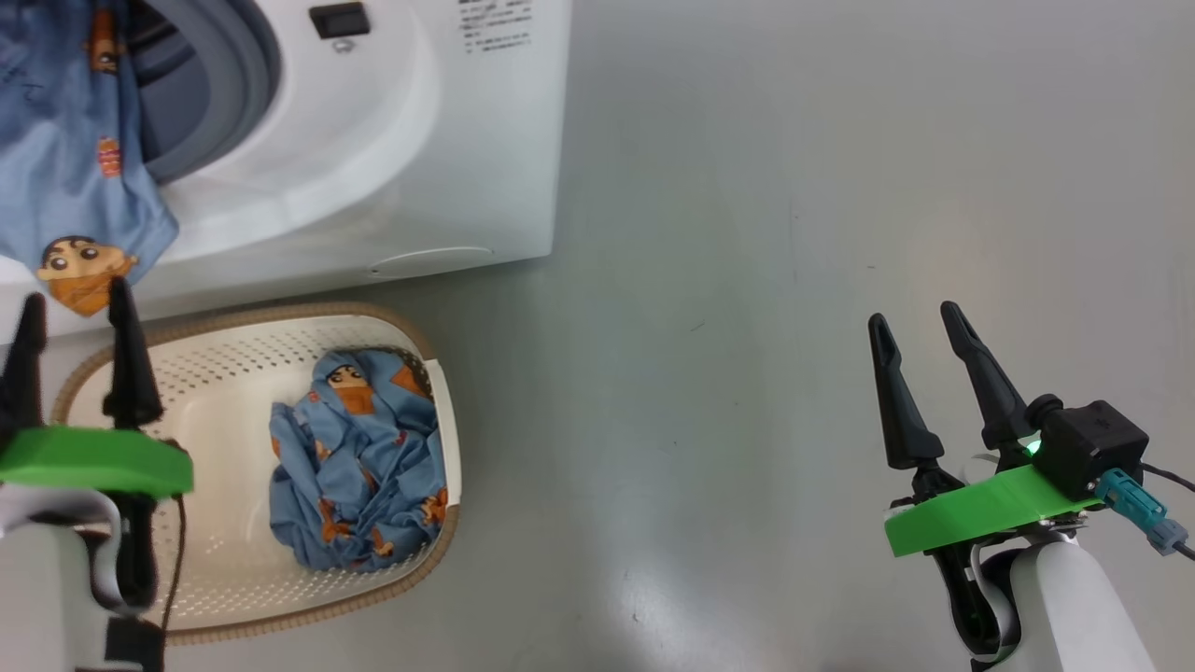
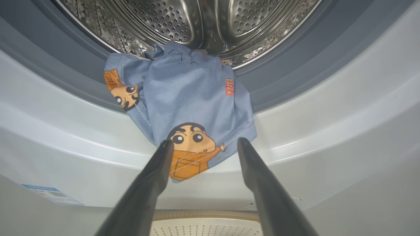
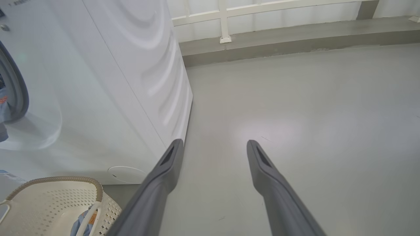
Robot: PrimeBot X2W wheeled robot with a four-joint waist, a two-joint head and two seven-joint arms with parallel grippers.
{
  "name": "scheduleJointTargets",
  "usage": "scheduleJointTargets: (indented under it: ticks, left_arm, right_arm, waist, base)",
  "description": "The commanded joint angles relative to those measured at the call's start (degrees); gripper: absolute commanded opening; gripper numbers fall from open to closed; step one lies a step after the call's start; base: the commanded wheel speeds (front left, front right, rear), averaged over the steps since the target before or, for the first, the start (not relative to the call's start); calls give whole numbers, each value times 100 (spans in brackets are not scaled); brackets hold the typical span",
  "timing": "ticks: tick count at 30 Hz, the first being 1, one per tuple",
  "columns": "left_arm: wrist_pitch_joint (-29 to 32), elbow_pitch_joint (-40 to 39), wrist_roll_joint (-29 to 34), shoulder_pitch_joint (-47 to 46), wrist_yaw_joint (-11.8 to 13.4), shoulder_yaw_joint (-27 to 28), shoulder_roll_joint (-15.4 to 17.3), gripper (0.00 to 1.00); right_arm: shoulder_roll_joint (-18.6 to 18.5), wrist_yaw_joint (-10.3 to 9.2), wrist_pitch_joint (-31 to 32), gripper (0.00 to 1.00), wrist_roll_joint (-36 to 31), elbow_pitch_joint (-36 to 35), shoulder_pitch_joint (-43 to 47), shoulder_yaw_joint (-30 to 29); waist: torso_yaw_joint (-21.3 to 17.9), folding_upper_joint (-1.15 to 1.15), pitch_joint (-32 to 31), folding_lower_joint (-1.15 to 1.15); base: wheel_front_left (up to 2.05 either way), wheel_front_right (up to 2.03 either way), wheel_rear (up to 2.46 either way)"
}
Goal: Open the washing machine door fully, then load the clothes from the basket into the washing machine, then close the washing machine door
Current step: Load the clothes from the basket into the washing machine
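The white washing machine (image 1: 392,140) stands open; its door is out of view. One piece of the light blue cartoon-print clothes (image 2: 187,98) hangs from the steel drum (image 2: 183,16) over the grey gasket (image 2: 65,59) and down the front; it is also at the head view's upper left (image 1: 65,140). My left gripper (image 2: 205,141) is open, with the cloth's lower end showing between its tips and not pinched. A second blue garment (image 1: 359,457) lies crumpled in the cream basket (image 1: 215,373). My right gripper (image 1: 914,315) is open and empty over bare floor.
The basket sits on the grey floor right below the washer's front, its brown rim (image 2: 203,214) under my left fingers. The washer's right side panel (image 3: 131,82) faces open floor. A low grey ledge and white railing (image 3: 226,19) run along the far wall.
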Motion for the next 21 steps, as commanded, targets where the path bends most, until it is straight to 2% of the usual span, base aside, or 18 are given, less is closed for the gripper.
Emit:
scheduleJointTargets:
  ticks: [1, 10, 21]
  left_arm:
    - [-30, 28, 19, -173, 40, 205, 271, 100]
    - [-4, 824, 118, -958, 147, 125, 573, 100]
    - [92, 1682, 56, -1598, 491, 243, 793, 100]
  right_arm:
    - [-5, 9, -43, 100, 90, -103, -8, 147]
    - [-5, 9, -43, 100, 150, -125, -70, 200]
    - [-5, 9, -43, 100, 279, -140, -143, 270]
  waist:
    - [-83, 0, 55, 0]
    - [-231, 0, 221, 0]
    - [-393, 0, 394, 0]
  base:
    - [0, 0, 0]
    - [0, 0, 0]
    - [0, 0, 0]
